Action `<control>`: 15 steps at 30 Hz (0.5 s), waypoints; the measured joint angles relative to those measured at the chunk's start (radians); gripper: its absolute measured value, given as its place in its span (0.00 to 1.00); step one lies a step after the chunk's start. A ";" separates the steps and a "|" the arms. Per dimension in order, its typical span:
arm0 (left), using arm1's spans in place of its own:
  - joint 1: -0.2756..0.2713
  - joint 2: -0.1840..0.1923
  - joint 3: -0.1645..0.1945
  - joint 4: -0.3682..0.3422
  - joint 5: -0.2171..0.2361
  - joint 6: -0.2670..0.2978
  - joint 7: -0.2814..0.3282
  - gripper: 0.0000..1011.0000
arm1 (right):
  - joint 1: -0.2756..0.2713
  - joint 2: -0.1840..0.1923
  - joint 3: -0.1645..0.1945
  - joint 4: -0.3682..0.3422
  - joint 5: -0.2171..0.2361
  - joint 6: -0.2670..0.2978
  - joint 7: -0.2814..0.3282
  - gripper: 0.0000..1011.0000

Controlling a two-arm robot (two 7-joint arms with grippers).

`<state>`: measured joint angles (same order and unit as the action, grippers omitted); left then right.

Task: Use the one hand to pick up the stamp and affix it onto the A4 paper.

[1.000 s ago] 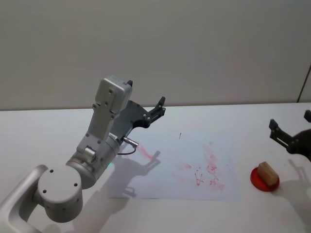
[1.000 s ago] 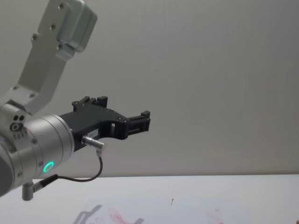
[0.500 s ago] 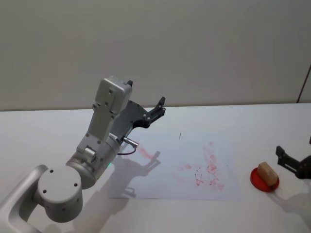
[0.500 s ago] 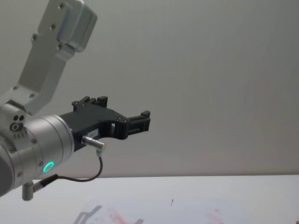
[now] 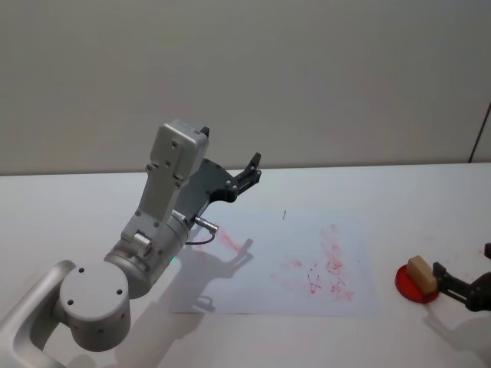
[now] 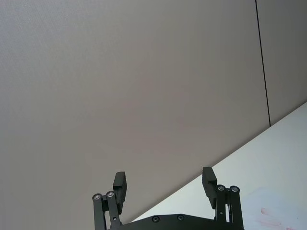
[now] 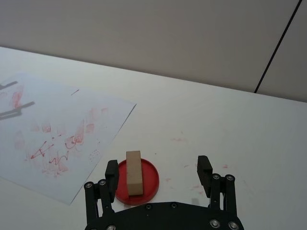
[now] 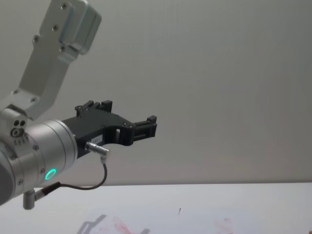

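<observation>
Open table [image 7: 225, 120] lies all round the red dish [image 7: 149, 186], which sits just off the right edge of the A4 paper [image 7: 62, 120]. The right gripper [image 7: 158, 167] hovers low by the dish, jaws apart and empty. The stamp [image 7: 134, 171], a pale wooden block, lies on the dish near one finger, its long axis along the gripper's reach. The left gripper [image 6: 163, 184] hangs raised, jaws apart.

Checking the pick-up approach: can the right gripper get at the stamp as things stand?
Probably yes: the right gripper is open just short of the stamp on its red pad, nothing between, though off-centre.
</observation>
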<state>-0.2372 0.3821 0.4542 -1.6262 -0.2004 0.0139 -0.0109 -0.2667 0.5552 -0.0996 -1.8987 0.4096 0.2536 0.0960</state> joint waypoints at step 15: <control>0.000 0.000 0.000 0.000 0.000 0.000 0.000 0.99 | 0.048 -0.030 -0.034 0.037 -0.064 0.064 0.055 0.99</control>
<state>-0.2372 0.3821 0.4542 -1.6262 -0.2004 0.0139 -0.0109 -0.2191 0.5247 -0.1333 -1.8613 0.3451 0.3173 0.1509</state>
